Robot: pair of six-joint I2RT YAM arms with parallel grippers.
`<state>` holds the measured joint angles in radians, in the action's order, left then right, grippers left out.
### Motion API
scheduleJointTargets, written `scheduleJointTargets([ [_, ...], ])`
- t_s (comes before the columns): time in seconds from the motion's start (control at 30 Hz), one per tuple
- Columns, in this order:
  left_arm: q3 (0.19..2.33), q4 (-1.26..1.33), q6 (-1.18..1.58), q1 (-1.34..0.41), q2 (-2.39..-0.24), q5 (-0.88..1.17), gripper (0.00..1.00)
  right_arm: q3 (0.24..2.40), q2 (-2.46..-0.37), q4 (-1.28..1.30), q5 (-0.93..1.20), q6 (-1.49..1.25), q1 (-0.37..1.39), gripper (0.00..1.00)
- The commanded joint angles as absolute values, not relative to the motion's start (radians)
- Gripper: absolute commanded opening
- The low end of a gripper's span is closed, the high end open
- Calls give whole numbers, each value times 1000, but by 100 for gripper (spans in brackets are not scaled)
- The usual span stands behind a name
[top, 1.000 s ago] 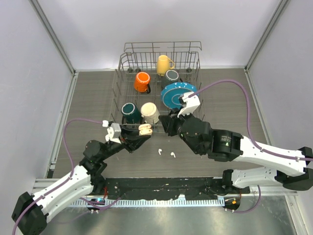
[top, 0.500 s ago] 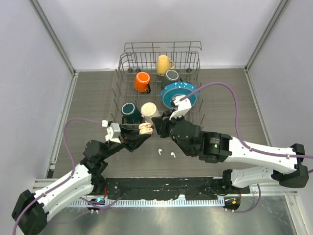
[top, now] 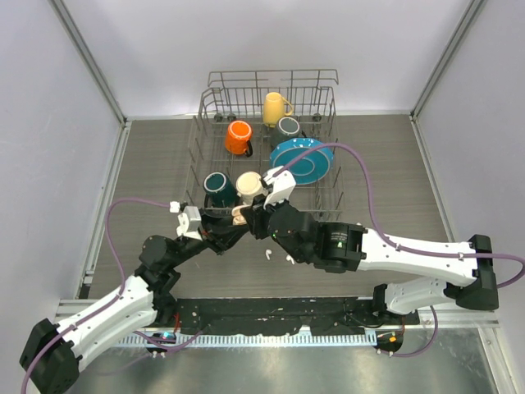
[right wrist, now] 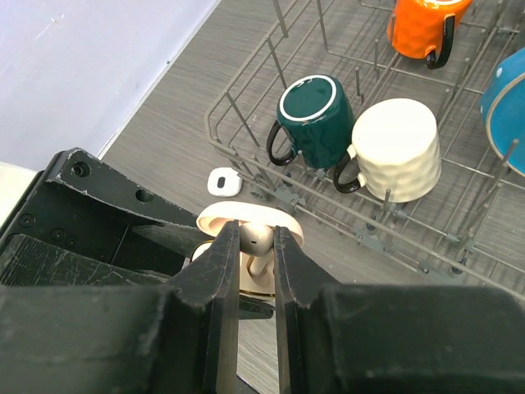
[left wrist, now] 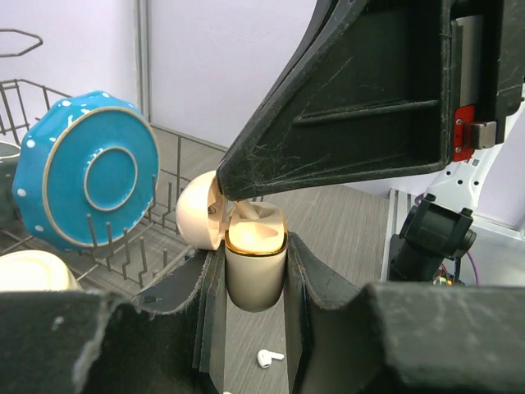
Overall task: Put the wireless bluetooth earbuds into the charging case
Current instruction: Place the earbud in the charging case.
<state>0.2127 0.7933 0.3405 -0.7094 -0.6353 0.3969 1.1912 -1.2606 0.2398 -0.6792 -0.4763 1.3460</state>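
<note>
Worktop (top: pixel 148 164) grey; left end effector (top: pixel 228 232) clamps open case (left wrist: pixel 256 279), right end effector (right wrist: pixel 255 246) pinches earbud (right wrist: pixel 257 239) over it; skewed stem could jam on rim.

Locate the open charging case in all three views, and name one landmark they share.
Top external: charging case in the centre, where left hand and right hand meet.
Left wrist: centre, upright, lid open, gripped by the left hand.
Right wrist: lower centre, under the earbud the right hand pinches.
Shared landmark: the blue plate.

Cream case (left wrist: pixel 255 275), white earbud (left wrist: pixel 267 358), teal plate (left wrist: pixel 89 171) w/ dots.
</note>
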Motion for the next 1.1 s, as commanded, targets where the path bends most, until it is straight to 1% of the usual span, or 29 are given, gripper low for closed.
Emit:
scheduleJointTargets([
  [0.0, 241, 871, 356, -713, -604, 394, 0, 1221, -1238, 216, -715, -463, 1354, 1],
  [0.23, 233, 859, 359, -713, -583, 384, 0, 1207, -1216, 215, -718, -439, 1356, 1],
  [0.43, 236, 871, 367, -713, -586, 377, 0, 1218, -1238, 229, -703, -413, 1365, 1],
  [1.07, 219, 867, 359, -713, -591, 385, 0, 1220, -1239, 183, -798, -293, 1422, 1],
])
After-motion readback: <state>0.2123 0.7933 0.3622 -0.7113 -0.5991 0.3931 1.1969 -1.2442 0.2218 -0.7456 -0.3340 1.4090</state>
